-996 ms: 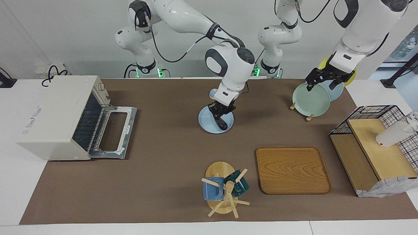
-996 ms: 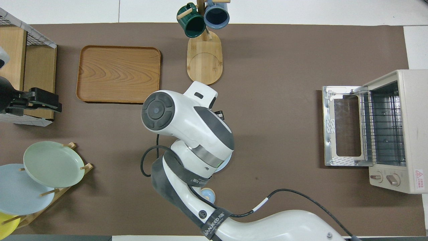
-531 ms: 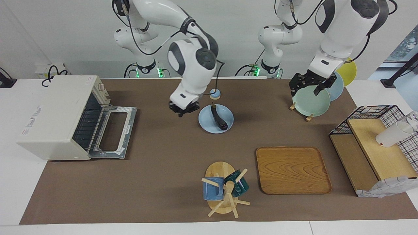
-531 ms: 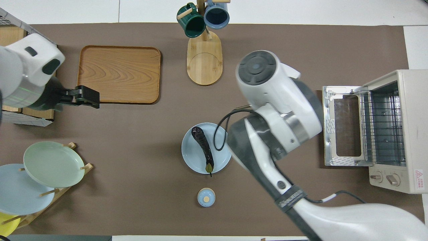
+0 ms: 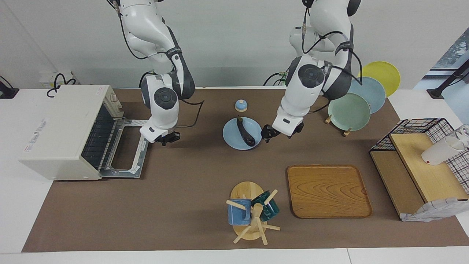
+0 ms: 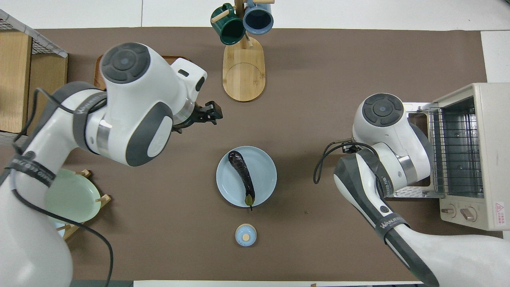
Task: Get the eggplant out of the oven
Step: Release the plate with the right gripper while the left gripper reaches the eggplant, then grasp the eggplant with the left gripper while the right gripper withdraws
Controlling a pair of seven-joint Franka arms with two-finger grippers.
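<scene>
Eggplant (image 5: 246, 132) lies on a light blue plate (image 5: 231, 139) around mid-worktop, on the half nearer the robots; stem end points toward the robots. It's out of the oven, nothing gripping it.

Oven (image 5: 62, 128) sits at the right arm's end of the worktop, door (image 5: 129, 148) dropped flat & open, wire rack (image 6: 454, 147) bare inside.

Right gripper (image 5: 165, 138) hangs over the worktop just beside the open door's outer edge, btwn door & plate. Fingers clenched, holding nothing. In the overhead view the arm's wrist covers it.

Left gripper (image 5: 268, 134) (image 6: 210, 114) hovers well above the worktop, clear of the plate, on the side toward the left arm's end. Jaws released, spread, empty.

Other stuff: small blue lid w/ wooden knob (image 5: 240, 105) nearer the robots than the plate, close to the robots' edge. Wooden tray (image 5: 328, 190) farther from the robots, toward the left arm's end. Mug tree (image 5: 253, 216) w/ a blue mug (image 5: 238, 212) & a green mug (image 5: 269, 207) near the edge farthest from the robots. Plate rack w/ green plate (image 5: 348, 112), blue & yellow ones stacked after it, near the corner at the left arm's end nearest the robots. Wire-and-wood shelf (image 5: 417, 161) at the left arm's end edge, w/ a white cup (image 5: 439, 151) lying on it.
</scene>
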